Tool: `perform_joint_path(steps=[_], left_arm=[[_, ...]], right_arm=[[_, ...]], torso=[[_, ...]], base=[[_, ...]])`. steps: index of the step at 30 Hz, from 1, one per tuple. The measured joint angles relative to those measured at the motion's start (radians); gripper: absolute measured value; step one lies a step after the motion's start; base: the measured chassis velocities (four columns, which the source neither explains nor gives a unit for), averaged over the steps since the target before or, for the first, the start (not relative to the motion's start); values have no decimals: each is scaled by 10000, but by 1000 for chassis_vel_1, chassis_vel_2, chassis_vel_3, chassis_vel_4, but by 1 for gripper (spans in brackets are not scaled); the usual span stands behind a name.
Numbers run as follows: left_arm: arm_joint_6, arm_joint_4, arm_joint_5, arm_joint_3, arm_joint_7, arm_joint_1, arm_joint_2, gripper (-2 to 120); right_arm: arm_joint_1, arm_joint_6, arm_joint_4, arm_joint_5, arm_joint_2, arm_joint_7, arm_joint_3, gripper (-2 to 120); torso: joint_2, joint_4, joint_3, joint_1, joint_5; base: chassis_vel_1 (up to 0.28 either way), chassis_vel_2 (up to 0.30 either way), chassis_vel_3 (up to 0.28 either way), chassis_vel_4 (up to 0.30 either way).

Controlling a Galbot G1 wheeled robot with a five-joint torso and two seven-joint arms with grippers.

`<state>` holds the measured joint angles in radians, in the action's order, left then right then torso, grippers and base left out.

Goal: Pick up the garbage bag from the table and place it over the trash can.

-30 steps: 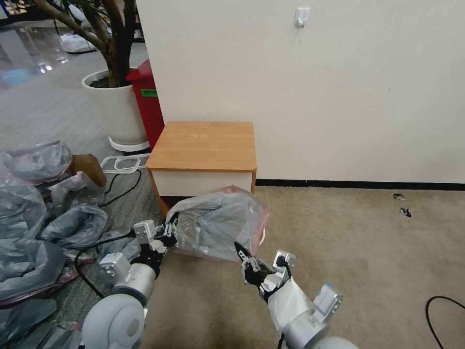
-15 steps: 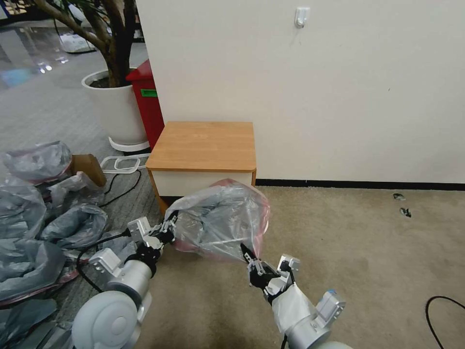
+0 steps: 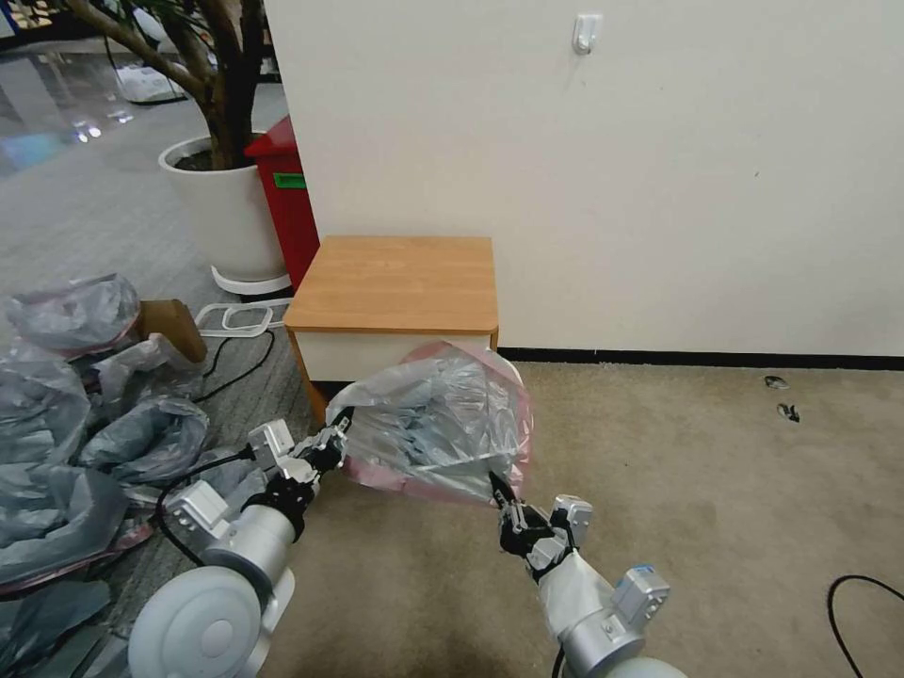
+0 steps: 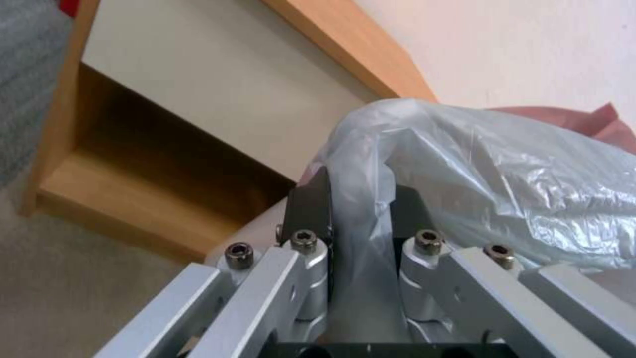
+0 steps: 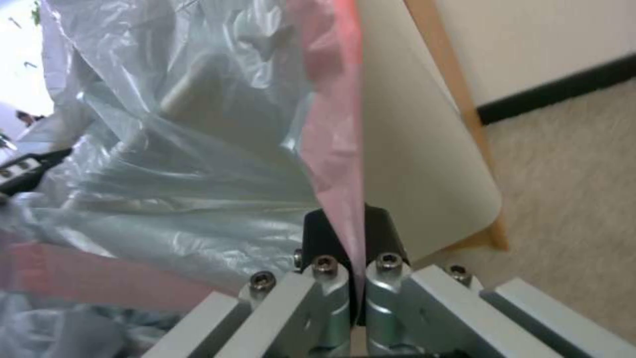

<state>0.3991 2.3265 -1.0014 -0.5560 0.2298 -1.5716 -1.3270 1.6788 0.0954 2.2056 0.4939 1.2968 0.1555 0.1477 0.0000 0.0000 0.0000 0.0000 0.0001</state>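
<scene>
Garbage bag point(image 3: 435, 424) at middle of frame, pinched by left claw point(image 3: 331, 443) and right claw point(image 3: 499, 492), stretched wide in front of bench point(image 3: 395, 282), likely to open its mouth.

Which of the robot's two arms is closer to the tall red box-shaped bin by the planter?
Left. The left tool grips the translucent grey garbage bag on the side toward the red bin; the right tool grips the bag's far side, farther away.

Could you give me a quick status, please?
Left hand and right hand shut on the translucent grey garbage bag, stretched before the wooden nightstand. Nothing blocking.
</scene>
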Motion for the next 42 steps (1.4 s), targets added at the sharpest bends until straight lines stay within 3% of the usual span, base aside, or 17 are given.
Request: perform_joint_path(steps=[3,15,21,28,34,38,42], left_arm=[[14,0,0,40,0,-6,-37,9],[49,-573,269,-173,186,482,258,9],[52,-816,365,-165,282,735,392,9],[77,-968,851,30,233,719,495,9],[-2,-934,1365,168,-22,494,582,9],[-181,-769,1793,277,-230,249,608,9],[-312,-661,2237,359,-488,67,612,9]], right_arm=[[-28,-145,-151,-667,-2,-96,71,0],[1050,27,510,-4162,-219,-783,277,45],[1636,25,850,-4676,-388,-893,330,64],[1771,-820,1490,-5949,-251,-998,622,92],[1264,-959,1688,-5589,-141,-1000,773,100],[711,-511,1705,-4079,-195,-1028,684,100],[159,-436,1412,-3701,-298,-1046,773,100]], torso=[[0,0,0,0,0],[0,0,0,0,-2],[0,0,0,0,-2],[0,0,0,0,-1],[0,0,0,0,-1],[0,1,0,0,-1],[0,1,0,0,0]], base=[[0,0,0,0],[0,0,0,0],[0,0,0,0],[0,0,0,0],[0,0,0,0],[0,0,0,0],[0,0,0,0]])
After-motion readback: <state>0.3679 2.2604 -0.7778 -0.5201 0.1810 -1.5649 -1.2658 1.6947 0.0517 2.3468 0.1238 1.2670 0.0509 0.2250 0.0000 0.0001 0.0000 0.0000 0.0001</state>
